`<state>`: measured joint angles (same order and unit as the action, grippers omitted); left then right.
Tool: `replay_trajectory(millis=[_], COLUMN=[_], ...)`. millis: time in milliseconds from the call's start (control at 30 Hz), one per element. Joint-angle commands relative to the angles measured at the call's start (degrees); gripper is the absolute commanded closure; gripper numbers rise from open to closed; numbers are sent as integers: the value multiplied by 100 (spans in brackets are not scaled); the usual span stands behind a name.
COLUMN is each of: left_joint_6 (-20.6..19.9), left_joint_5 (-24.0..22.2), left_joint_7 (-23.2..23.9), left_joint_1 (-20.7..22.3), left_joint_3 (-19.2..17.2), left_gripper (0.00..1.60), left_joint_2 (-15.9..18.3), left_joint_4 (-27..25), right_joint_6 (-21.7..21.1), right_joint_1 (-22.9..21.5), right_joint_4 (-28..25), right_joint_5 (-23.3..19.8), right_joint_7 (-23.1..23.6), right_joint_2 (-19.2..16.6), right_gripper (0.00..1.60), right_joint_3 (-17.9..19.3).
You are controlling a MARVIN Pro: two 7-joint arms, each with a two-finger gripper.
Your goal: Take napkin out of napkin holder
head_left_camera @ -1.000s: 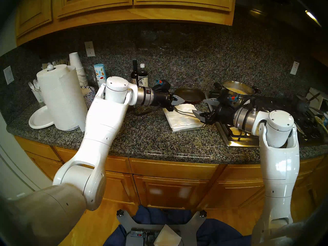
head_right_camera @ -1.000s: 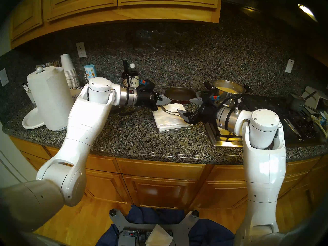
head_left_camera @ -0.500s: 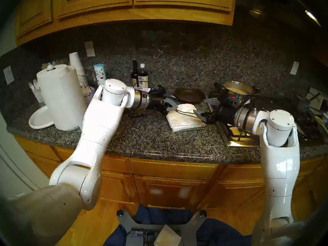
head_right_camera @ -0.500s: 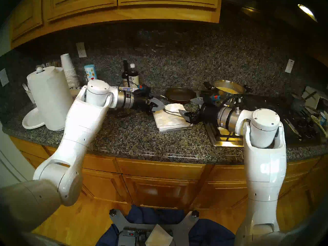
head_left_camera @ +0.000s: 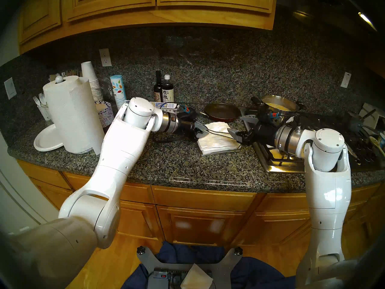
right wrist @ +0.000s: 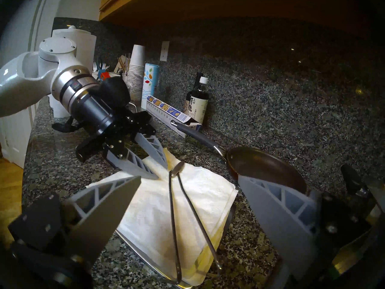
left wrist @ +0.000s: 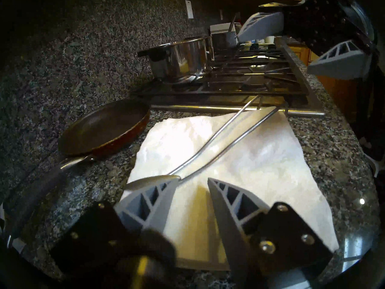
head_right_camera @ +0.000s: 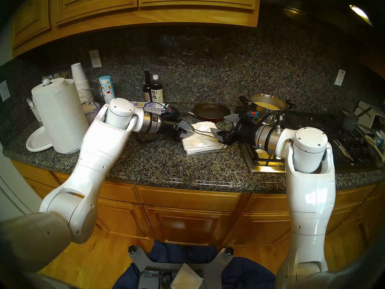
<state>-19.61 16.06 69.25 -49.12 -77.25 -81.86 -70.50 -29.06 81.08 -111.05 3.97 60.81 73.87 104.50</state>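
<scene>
The thin white crinkled paper napkin (left wrist: pixel 245 157) tops the stack in the flat grey metal napkin holder (right wrist: pixel 145 259), pinned under its wire arm (left wrist: pixel 210 148), just ahead of the left gripper (left wrist: pixel 192 181), whose jaws stand parted and empty at the napkin's near edge. The right gripper (right wrist: pixel 189 186) hovers wide open and empty opposite. The reach looks to be in hand; next, the left jaws likely must pinch the top sheet only and slide it from under the arm.

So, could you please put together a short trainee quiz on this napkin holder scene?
1. True or false: the right gripper is shut on the wire arm.
2. Which lies just beyond the napkin stack, toward the backsplash? A) frying pan B) paper plate C) paper towel roll
3. Which gripper has its fingertips beside the wire arm's flattened tip?

Key: 1. False, its jaws stand wide open, holding nothing. 2. A. 3. The left gripper, its jaws apart over the stack's corner.
</scene>
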Motion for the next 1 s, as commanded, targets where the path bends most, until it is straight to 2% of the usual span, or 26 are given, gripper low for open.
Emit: replay_trajectory(millis=[0,500,767,967], left_joint_6=[98,173,247,315], left_joint_5=[63,417,783,986], left_joint_7=[-128,-144,-224,-303], left_joint_1=[160,133,129,199], left_joint_3=[-2,215,489,625], left_gripper=[55,42,43,44], left_joint_2=[-40,-10,79,83], left_joint_4=[-290,-834,-1069,-1044], right_joint_6=[7,-18,-26,-26], right_joint_1=[-190,-175,-160,-145], right_joint_4=[-99,-143,-173,-179], right_joint_5=[-39,-46,-56,-57], right_joint_7=[-34,-35,-39,-46], right_joint_2=[33,51,67,76], right_gripper=[0,0,0,0], right_joint_3=[0,20,47,66])
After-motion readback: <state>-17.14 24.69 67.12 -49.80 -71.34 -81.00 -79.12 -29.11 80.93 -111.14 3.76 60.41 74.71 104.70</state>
